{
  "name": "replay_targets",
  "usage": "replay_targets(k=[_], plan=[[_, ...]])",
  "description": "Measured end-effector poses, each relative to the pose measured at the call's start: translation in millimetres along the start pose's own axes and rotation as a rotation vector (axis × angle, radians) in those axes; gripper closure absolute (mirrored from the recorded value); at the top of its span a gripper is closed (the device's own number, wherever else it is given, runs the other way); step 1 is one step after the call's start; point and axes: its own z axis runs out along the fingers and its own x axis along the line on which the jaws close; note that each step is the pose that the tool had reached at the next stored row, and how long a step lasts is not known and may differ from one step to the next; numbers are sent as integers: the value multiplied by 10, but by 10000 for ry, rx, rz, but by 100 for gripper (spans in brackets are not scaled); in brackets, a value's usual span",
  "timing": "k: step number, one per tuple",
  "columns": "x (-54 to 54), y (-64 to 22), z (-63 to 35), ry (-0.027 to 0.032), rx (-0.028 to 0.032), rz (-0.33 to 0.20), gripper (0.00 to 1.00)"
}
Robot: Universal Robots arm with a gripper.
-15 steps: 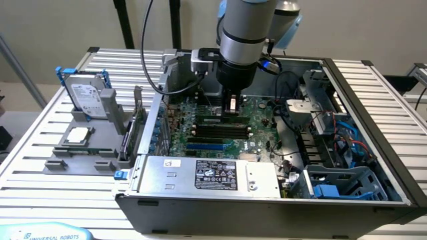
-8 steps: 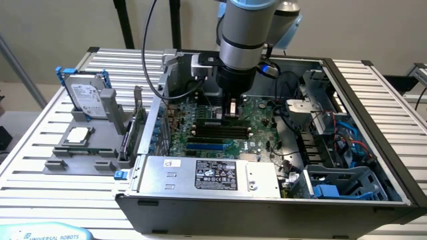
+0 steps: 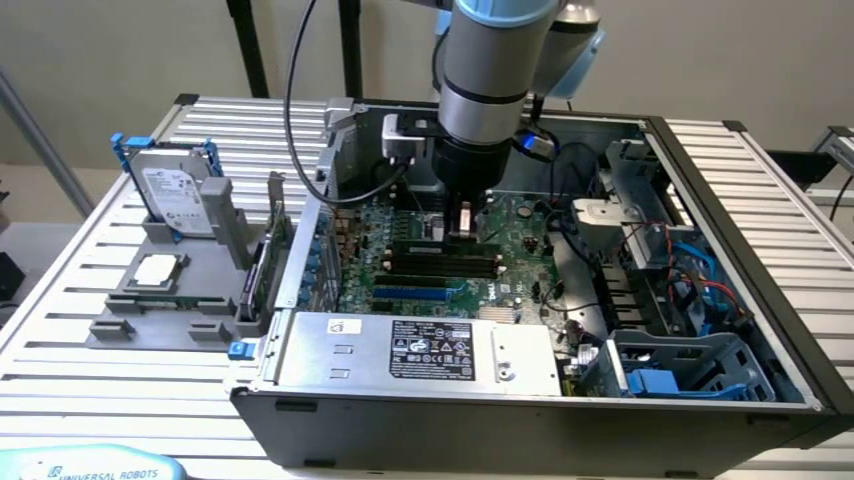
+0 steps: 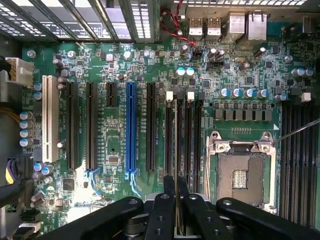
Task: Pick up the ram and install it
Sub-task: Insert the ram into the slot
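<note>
Green ram (image 4: 177, 150), seemingly clamped by the gripper (image 4: 176, 192), over the motherboard (image 4: 120, 75).

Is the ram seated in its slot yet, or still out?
Cannot tell. The fingers are shut on the ram, held edge-on over the motherboard slots.

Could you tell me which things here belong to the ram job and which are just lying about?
In the job: gripper, shut on the ram; memory slots on the motherboard beneath.
Lying about: hard drive, processor chip, power supply.
</note>
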Motion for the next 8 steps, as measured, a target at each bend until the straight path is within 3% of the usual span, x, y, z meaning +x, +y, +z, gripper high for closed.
replay_targets(k=[4,8], plan=[[1,-3,47,43,1,17,87],[2,-4,82,154,4,44,87]])
